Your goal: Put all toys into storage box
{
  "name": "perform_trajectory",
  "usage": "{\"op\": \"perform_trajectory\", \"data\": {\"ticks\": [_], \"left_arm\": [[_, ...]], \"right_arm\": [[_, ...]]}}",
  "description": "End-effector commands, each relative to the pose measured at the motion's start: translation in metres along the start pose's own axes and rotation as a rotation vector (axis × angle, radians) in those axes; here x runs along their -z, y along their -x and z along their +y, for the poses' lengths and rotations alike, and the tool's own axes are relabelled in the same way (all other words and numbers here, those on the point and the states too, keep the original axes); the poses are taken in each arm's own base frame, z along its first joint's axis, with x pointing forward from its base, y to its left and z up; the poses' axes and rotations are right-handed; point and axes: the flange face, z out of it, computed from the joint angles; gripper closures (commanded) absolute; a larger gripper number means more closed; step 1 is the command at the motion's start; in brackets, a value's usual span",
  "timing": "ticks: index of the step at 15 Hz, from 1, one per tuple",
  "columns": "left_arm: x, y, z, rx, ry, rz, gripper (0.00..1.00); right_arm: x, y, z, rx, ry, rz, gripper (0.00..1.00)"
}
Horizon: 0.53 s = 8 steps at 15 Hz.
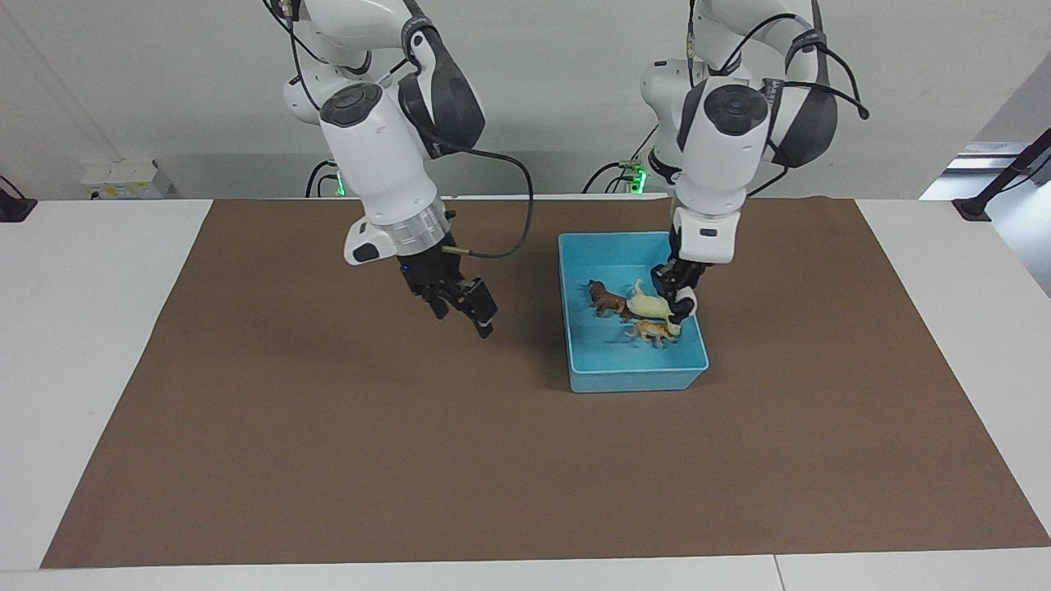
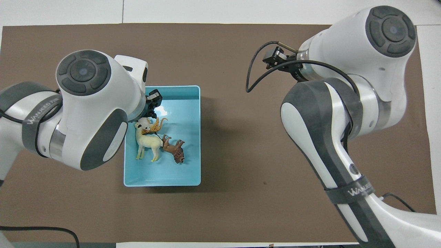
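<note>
Facing view: left gripper [image 1: 679, 305], clamped on panda [image 1: 686, 307], hangs over storage box [image 1: 612, 379] w/ lion [image 1: 606, 300], tiger [image 1: 650, 330], cream animal [image 1: 649, 308] inside. Should release low, clear of rim. Right gripper [image 1: 461, 305] apart, beside box, moving away.

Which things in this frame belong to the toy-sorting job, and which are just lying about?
Job: storage box; tiger, cream long-necked animal and lion, all lying in it; panda, held in the jaws of the left gripper over the box; right gripper, open over the mat, moving away.
Lying about: brown mat; small white box by the wall.
</note>
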Motion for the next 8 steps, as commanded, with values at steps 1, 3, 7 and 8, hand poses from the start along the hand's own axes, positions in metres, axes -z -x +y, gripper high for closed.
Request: {"op": "perform_trajectory", "data": {"ticks": [1,3,7,8], "left_arm": [[0.005,0.007,-0.012,0.009,-0.010,-0.006,0.01],[0.007,0.010,-0.011,0.005,-0.016,-0.009,0.00],[0.015,0.006,-0.019,0.009,-0.010,-0.002,0.00],[0.019,0.005,-0.021,0.010,-0.006,0.002,0.00]], "right_arm": [[0.013,-0.006,0.033,0.239,0.148,0.009,0.00],[0.031,-0.024,0.067,0.311,0.151,-0.002,0.00],[0.069,-0.053,0.139,0.446,0.139,-0.031,0.00],[0.077,-0.055,0.152,0.456,0.135,-0.041,0.00]]}}
